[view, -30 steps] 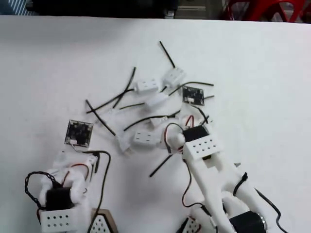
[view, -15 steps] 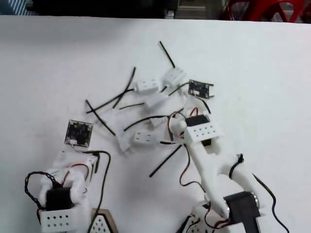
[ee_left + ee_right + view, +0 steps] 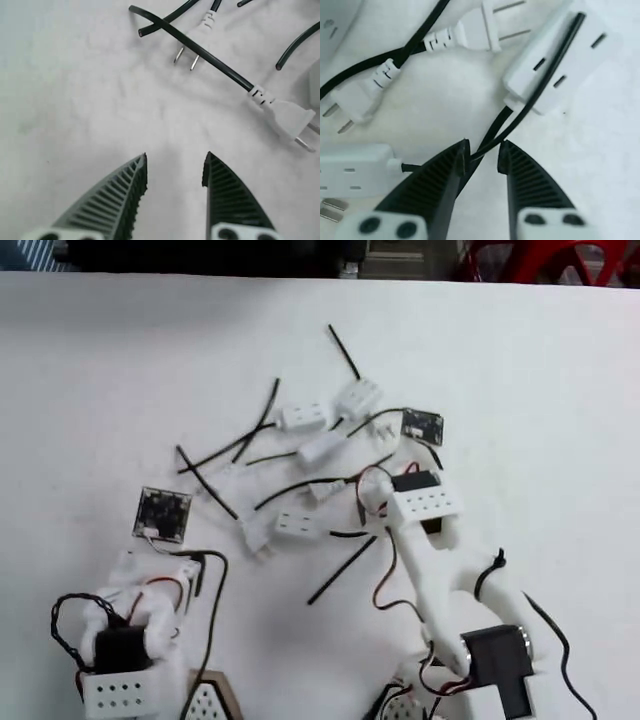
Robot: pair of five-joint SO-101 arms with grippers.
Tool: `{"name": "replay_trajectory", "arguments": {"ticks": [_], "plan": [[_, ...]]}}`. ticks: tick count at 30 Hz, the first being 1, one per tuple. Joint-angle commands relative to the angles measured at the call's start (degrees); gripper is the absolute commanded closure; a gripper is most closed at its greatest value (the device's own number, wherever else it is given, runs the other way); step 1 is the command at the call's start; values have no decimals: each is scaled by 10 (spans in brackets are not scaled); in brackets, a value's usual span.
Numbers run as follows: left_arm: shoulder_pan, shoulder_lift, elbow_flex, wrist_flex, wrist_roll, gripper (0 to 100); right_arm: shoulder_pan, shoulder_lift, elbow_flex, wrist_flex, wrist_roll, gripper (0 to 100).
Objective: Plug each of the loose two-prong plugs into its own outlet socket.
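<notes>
From above, you see white sockets (image 3: 303, 417) and black cords (image 3: 205, 483) mixed up in the middle of the table (image 3: 520, 360). Your right arm (image 3: 432, 570) is in among them. Your left arm (image 3: 120, 655) sits at the near corner, well apart from them.

In the left wrist view, your left gripper (image 3: 175, 167) hangs over bare table. Its jaws are wide apart and hold nothing. Two plugs (image 3: 287, 117) lie ahead of it.

In the right wrist view, your right gripper (image 3: 482, 152) has its jaws only a little apart. A cord (image 3: 492, 137) runs between the tips but is not squeezed. The same cord lies across a socket (image 3: 560, 65). A plug (image 3: 475, 30) lies near that socket, not pushed in.
</notes>
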Motion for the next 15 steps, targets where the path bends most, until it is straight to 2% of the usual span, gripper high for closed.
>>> {"name": "replay_trajectory", "arguments": {"ticks": [1,11,15], "plan": [[-7,-6,-24,-11,2,811,5,-3,-23,2,3,903],[-7,-6,-24,-11,1,811,6,-4,-23,5,3,909],[-7,-6,-24,-11,1,811,6,-3,-23,2,5,988]]}}
